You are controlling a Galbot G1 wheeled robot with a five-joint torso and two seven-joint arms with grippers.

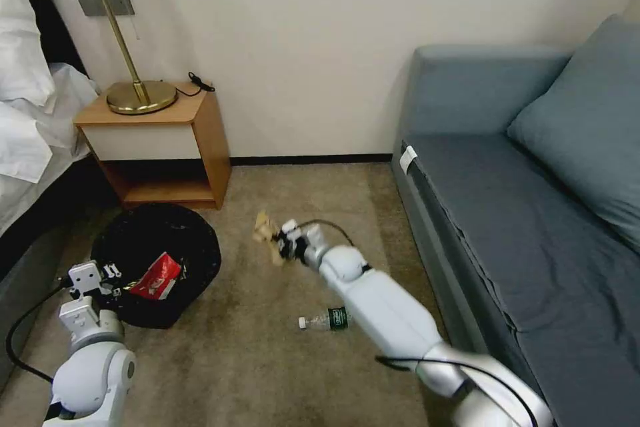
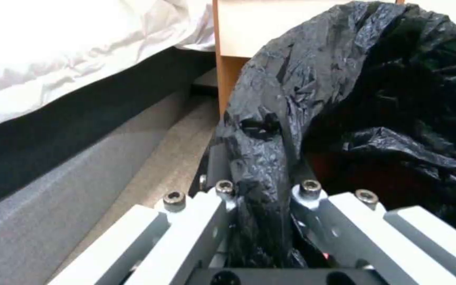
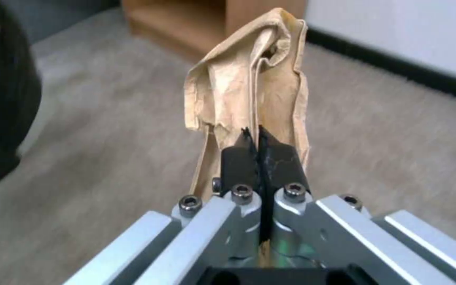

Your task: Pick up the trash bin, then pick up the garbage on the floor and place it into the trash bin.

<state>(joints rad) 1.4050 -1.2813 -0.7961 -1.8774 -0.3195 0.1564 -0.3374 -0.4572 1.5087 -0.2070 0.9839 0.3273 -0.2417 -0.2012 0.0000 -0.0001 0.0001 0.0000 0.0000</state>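
1. We held the trash bin (image 1: pixel 157 263) by its near rim with our left gripper (image 1: pixel 100 278), the fingers (image 2: pixel 212 206) pinched tight on the crinkly black liner. The grip kept the bin's mouth tipped open towards the middle of the carpet (image 1: pixel 220 353), where it could take what the other arm brought.

2. A red-and-white wrapper (image 1: pixel 157 277) already lay inside the bin, just beyond the gripped rim. From that we judged the clean-up to be partly done.

3. Our right gripper (image 1: pixel 283 245) reached out over the carpet between the nightstand (image 1: pixel 160 147) and the sofa (image 1: pixel 507 227), its black pads (image 3: pixel 238 158) closed flat on the lower edge of a piece of crumpled tan paper (image 3: pixel 249 79). Pinched by one edge, the paper stood up past the fingertips, and it appeared to be clear of the floor.

4. The paper was beside the bin and not yet over it. We judged the step in hand to be the carry across to the bin's open mouth.

5. A small clear bottle with a green label (image 1: pixel 327 320) lay on its side on the carpet beside our right forearm (untouched, and seemingly the next thing to collect).

6. The bin sat close by the nightstand and the bed (image 1: pixel 27 113), which left the open carpet free for the right arm to work.
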